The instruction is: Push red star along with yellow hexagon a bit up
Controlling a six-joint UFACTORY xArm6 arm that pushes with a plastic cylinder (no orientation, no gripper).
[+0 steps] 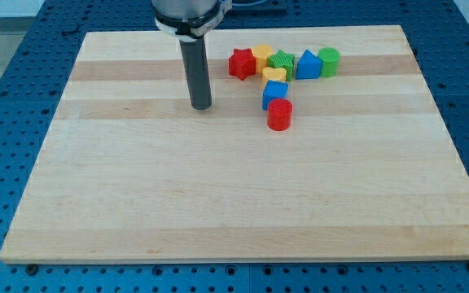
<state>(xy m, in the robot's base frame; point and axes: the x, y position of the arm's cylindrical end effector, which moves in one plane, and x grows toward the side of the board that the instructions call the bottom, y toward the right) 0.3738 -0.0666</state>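
Red star [241, 63] touching yellow hexagon [261, 55]; my tip [201, 107] well left-below; end effector visible.

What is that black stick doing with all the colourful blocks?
That stick is a robot arm's pushing rod. My tip rests on the wooden board, to the view's left of the blocks and touching none. The job is nudging the red star and the yellow hexagon beside it a bit upward. They sit in a cluster near the view's top, and no push is happening yet.
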